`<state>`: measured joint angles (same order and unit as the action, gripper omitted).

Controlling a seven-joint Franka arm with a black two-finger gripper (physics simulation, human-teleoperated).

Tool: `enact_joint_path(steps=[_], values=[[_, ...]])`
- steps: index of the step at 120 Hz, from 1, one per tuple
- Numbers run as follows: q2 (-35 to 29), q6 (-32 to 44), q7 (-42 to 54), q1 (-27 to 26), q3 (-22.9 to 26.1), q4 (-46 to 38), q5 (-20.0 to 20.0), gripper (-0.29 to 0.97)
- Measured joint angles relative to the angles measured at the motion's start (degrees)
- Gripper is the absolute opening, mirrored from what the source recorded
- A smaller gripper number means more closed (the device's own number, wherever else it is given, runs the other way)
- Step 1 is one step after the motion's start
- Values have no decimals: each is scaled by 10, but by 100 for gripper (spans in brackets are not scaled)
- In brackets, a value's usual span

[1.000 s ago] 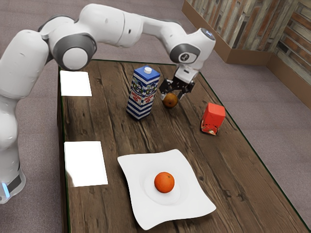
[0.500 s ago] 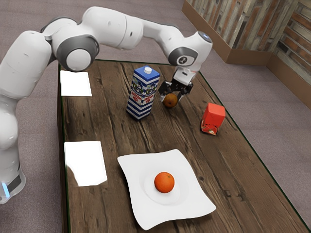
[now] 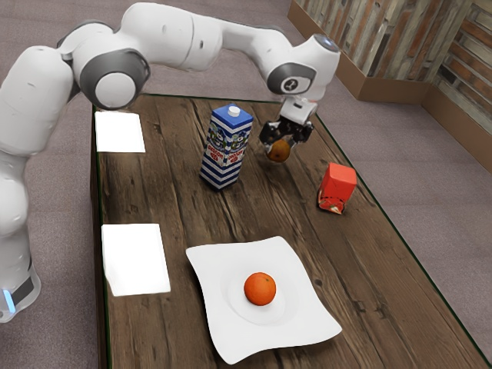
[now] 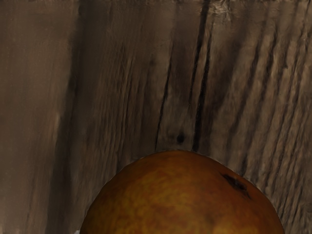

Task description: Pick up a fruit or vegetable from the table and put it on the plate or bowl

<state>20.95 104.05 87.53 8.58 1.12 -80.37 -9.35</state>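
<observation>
The pincer (image 3: pixel 281 144) grips a brown-orange fruit (image 3: pixel 280 152) from two sides over the far part of the tabletop (image 3: pixel 307 231). A blue-and-white milk carton (image 3: pixel 227 146) stands just beside it, toward the exterior view's left. A red box (image 3: pixel 337 187) sits apart on the right. The white plate (image 3: pixel 223 269), well apart, carries an orange (image 3: pixel 260 288). The fingers partly hide the fruit, so its kind cannot be told.

Table (image 3: pixel 369 254): carton (image 3: pixel 226 147), plate (image 3: pixel 231 327), box (image 3: pixel 337 187), 2 patches of light
</observation>
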Motion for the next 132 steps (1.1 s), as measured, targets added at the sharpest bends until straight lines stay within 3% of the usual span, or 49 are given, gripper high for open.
enact_joint_path(steps=[20,43,61,84,132], values=[[-50,-46,0,-112,3,-12,24,24],[-120,-78,-8,-214,3,-121,58,25],[-132,-88,-22,-291,4,-154,84,25],[-131,-90,-44,-332,21,-159,102,25],[-114,-72,-83,-327,98,-153,119,24]])
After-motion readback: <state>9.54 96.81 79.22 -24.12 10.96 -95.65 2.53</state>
